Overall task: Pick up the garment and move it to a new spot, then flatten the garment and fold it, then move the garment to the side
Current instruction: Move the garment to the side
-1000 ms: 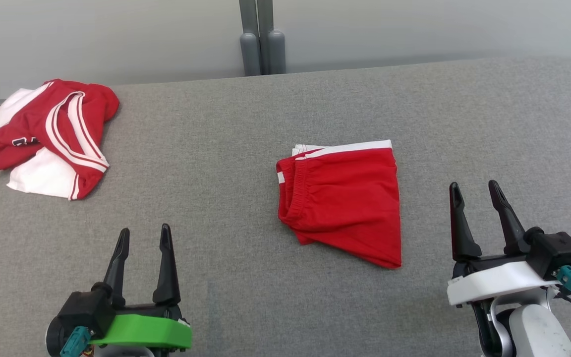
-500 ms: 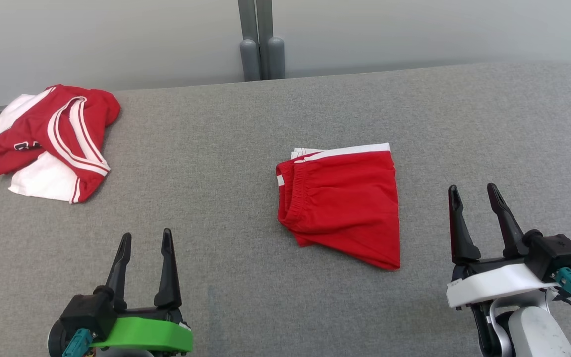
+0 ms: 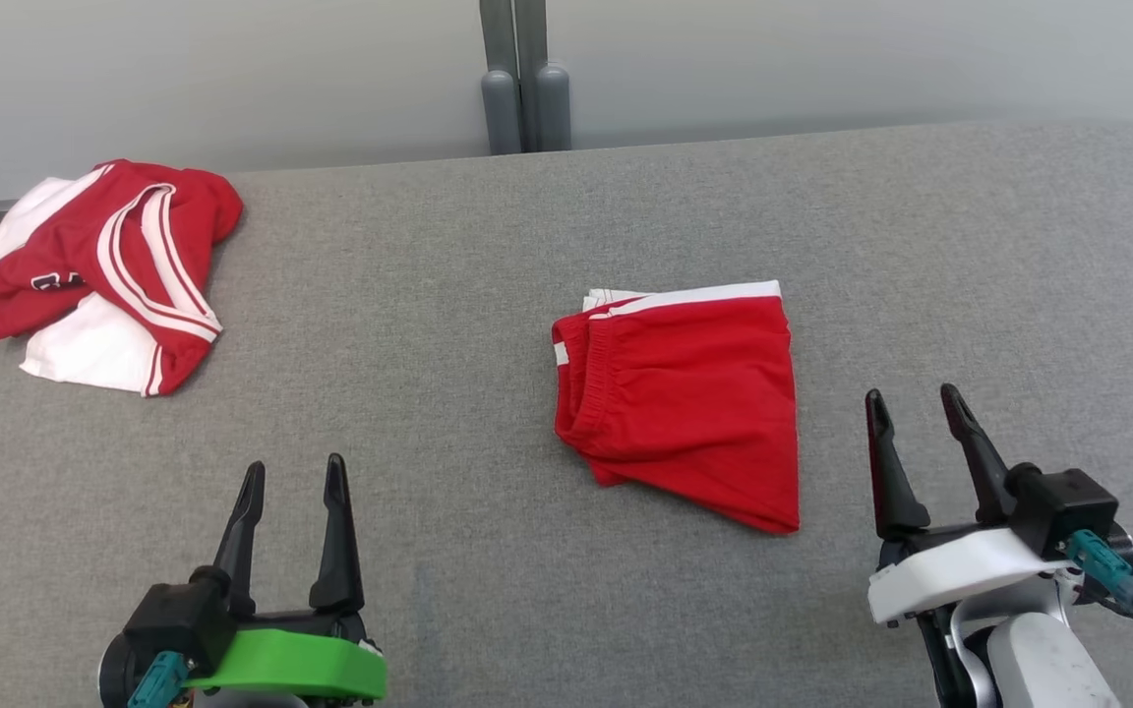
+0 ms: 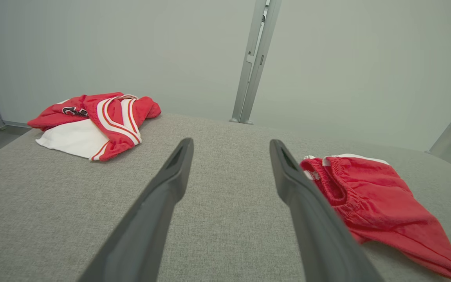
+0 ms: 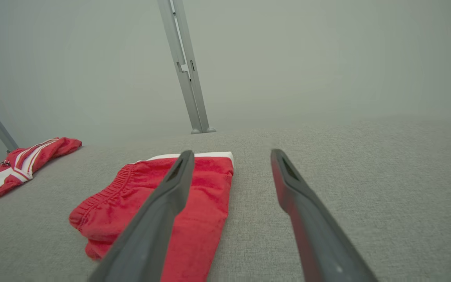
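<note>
A folded pair of red shorts (image 3: 680, 398) is lying at the centre of the frame on the grey fabric surface (image 3: 429, 324). Its elastic waistband is facing frame left, its white-striped edge is toward the top, and its longer side is running top to bottom. At lower right the right gripper (image 3: 911, 393) is hovering with jaws spread and empty; the shorts are lying just up and left of its tips. The left gripper (image 3: 294, 463), likewise spread and holding nothing, is sitting at lower left, farther off. A crumpled red-and-white garment (image 3: 104, 270) is lying well apart at upper left. The right arm looks better placed for moving the shorts aside.
</note>
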You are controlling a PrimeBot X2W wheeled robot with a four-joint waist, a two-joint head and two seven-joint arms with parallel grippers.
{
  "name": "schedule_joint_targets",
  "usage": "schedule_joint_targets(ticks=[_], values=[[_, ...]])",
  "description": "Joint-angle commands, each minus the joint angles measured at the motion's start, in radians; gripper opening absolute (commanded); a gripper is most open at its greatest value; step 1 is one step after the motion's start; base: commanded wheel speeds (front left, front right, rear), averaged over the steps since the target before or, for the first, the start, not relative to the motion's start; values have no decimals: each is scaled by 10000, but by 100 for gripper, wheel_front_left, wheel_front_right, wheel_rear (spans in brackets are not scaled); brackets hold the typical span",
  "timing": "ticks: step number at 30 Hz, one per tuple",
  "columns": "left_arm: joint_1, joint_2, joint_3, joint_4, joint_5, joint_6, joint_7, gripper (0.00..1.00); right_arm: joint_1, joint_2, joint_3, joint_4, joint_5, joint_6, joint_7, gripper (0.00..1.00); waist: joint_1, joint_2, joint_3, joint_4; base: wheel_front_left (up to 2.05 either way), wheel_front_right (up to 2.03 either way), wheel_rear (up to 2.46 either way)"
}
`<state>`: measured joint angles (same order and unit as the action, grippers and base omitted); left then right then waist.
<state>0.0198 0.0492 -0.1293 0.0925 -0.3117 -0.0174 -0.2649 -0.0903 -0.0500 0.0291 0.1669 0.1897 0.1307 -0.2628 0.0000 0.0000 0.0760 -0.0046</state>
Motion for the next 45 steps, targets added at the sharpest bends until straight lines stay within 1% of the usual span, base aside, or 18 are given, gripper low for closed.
schedule_joint_targets(ticks=[1, 3, 6, 9, 11, 15, 19, 28, 29, 30, 31, 32, 33, 36, 40, 45], values=[[-34, 25, 4, 11, -30, 19, 12, 100, -261, -10, 63, 210, -60, 0, 116, 100, 0, 0, 36, 30, 0, 0, 0], [-99, 25, -39, 18, -34, 17, 12, 100, -602, -114, 132, 589, 77, 0, 652, 100, 0, 0, 97, 78, 0, 0, 0], [-242, 27, -114, 41, -76, 3, 10, 100, -1195, -368, 367, 1040, 548, 0, 1789, 100, 0, 0, 232, 202, 0, 0, 0], [-375, 27, -178, 55, -124, 26, 10, 100, -1872, -756, 565, 1573, 1073, 0, 2968, 100, 0, 0, 397, 374, 0, 0, 0], [-476, 25, -231, 45, -170, 35, 12, 100, -2306, -953, 620, 1963, 1363, 0, 3536, 100, 0, 0, 513, 519, 0, 0, 0], [-631, 25, -296, 27, -244, 64, 12, 100, -2955, -1046, 674, 2841, 2075, 0, 4594, 100, 0, 0, 736, 818, 0, 0, 0], [-741, 27, -330, -2, -332, 72, 12, 100, -3515, -1151, 743, 3583, 2527, 0, 5182, 100, 0, 0, 961, 1059, 0, 0, 0], [-976, 25, -390, -55, -402, 93, 12, 100, -4567, -1211, 857, 5002, 2845, 0, 5595, 100, 0, 0, 1345, 1314, 0, 0, 0], [-995, 25, -394, -57, -407, 96, 12, 100, -4666, -1223, 896, 5137, 2887, 0, 5581, 72, 0, 0, 1375, 1324, 0, 0, 0], [-1008, 25, -392, -57, -411, 101, 12, 100, -4735, -1234, 933, 5247, 2919, 0, 5560, 51, 0, 0, 1395, 1327, 0, 0, 0], [-1018, 25, -384, -60, -407, 112, 12, 100, -4800, -1249, 981, 5376, 2936, 0, 5536, 34, 0, 0, 1419, 1323, 0, 0, 0], [-1027, 25, -377, -60, -392, 127, 12, 100, -4853, -1271, 1019, 5466, 2942, 0, 5498, 28, 0, 0, 1436, 1315, 0, 0, 0], [-1040, 25, -362, -67, -358, 143, 12, 100, -4942, -1308, 1066, 5546, 2949, 0, 5398, 1, 0, 0, 1459, 1294, 0, 0, 0], [-1034, 25, -325, -104, -227, 116, 12, 100, -5164, -1406, 1238, 5601, 3012, 0, 5152, 0, 0, 0, 1502, 1157, 0, 0, 0], [-1087, 25, -371, -137, -131, 15, 12, 100, -5369, -1710, 1500, 5556, 3064, -1, 4856, 0, 0, 0, 1578, 800, 0, 0, 0], [-1232, 24, -421, -171, 50, -58, 12, 100, -5626, -2145, 1677, 5429, 3154, -1, 4516, 0, 0, 0, 1779, -27, 0, 0, 0]])
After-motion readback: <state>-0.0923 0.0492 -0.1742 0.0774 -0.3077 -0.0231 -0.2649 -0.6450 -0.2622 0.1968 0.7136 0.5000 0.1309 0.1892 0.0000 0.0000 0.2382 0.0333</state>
